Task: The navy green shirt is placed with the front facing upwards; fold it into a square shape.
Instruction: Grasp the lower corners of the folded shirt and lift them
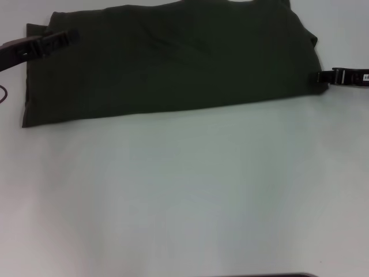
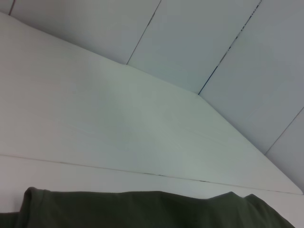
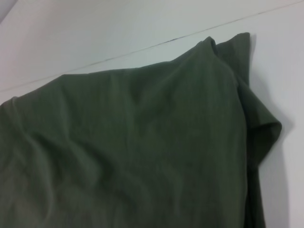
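We've got the navy green shirt (image 1: 173,63) lying at the far side of the white table (image 1: 184,196), already folded into a wide band w/ plain green cloth up; no lettering shows. It runs nearly the full width of the head view, near edge fairly straight, a bit of under-layer poking out at the far-left corner.

Next step, we judge: fold the band across its length, one end over the other, to get a square. To do it well we'd take each end low at the edge, catch all layers, lift only enough to clear, and carry across w/o dragging the bottom layer. Line up edges before letting go. The right end is rumpled, a loose flap (image 3: 261,128) curling out, so smooth or tuck that in or the square comes out lopsided.

Left gripper (image 1: 55,41) sits over the shirt's far-left end, above or on the cloth. Its fingers may be apart or together, probably pinching nothing, though the view is too dark to be sure, so we cannot tell. Right gripper (image 1: 323,76) is at the shirt's right edge, tips touching or just beside the hem; apart or together, cannot tell either.
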`<state>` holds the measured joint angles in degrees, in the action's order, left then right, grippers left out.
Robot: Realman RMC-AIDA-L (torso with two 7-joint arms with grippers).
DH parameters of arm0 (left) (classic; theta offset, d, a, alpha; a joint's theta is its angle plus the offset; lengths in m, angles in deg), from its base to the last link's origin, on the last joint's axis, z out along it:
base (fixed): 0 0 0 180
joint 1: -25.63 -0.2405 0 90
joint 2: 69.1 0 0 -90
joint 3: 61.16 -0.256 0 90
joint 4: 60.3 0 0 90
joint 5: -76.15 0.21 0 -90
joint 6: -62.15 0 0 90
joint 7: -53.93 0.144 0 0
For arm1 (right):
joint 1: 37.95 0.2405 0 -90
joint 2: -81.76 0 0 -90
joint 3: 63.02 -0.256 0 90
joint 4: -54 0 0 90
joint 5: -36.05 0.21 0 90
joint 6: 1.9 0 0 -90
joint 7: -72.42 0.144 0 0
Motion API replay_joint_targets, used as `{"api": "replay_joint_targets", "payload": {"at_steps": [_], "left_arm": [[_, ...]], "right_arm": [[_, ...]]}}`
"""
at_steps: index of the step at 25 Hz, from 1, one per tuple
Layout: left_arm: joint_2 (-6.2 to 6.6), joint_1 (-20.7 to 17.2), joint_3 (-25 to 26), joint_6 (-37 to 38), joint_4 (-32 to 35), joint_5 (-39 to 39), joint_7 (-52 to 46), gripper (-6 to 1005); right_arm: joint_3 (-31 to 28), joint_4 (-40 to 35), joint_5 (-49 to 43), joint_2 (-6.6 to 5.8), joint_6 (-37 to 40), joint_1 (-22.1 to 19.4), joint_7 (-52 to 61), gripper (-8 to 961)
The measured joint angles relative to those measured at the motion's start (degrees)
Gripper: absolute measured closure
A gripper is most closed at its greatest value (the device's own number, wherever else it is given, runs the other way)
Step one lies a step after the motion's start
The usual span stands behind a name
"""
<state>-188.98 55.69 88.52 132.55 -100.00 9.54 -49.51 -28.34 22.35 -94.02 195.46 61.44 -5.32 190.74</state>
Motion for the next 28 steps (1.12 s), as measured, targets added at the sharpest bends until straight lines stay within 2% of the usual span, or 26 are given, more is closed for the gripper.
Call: {"api": "replay_joint_targets", "payload": {"at_steps": [3,8,16,21,24,25,26,28], "left_arm": [[0.04,-0.1,0.0,0.0,0.0,0.0,0.0,199],[0.09,-0.4,0.0,0.0,0.0,0.0,0.0,200],[0.52,-0.9,0.0,0.0,0.1,0.3,-0.2,200],[1.80,-2.1,-0.1,1.7,-0.1,2.5,-2.0,201],[3.41,-3.2,-0.1,4.5,0.1,3.4,-3.8,202],[3.41,-3.2,-0.1,4.5,0.1,3.4,-3.8,202],[4.25,-3.8,-0.2,5.5,0.3,4.8,-5.7,202],[4.63,-4.0,-0.2,5.7,0.3,6.9,-7.3,203]], "right_arm": [[0.0,1.2,-0.1,-0.55,0.0,0.5,-0.2,562],[0.0,1.5,-0.1,-0.71,0.0,0.6,-0.2,806],[-0.4,1.3,0.2,-0.76,0.1,0.1,-0.2,946],[-0.4,1.2,0.0,-0.77,0.0,0.0,-0.2,944],[-0.4,1.1,0.0,-0.77,0.0,-0.1,-0.2,943],[-0.4,1.0,0.0,-0.77,0.1,-0.1,-0.2,943],[-0.4,1.0,0.0,-0.77,0.1,-0.2,-0.2,943],[-0.4,0.9,0.0,-0.77,0.3,-0.2,-0.2,942]]}}
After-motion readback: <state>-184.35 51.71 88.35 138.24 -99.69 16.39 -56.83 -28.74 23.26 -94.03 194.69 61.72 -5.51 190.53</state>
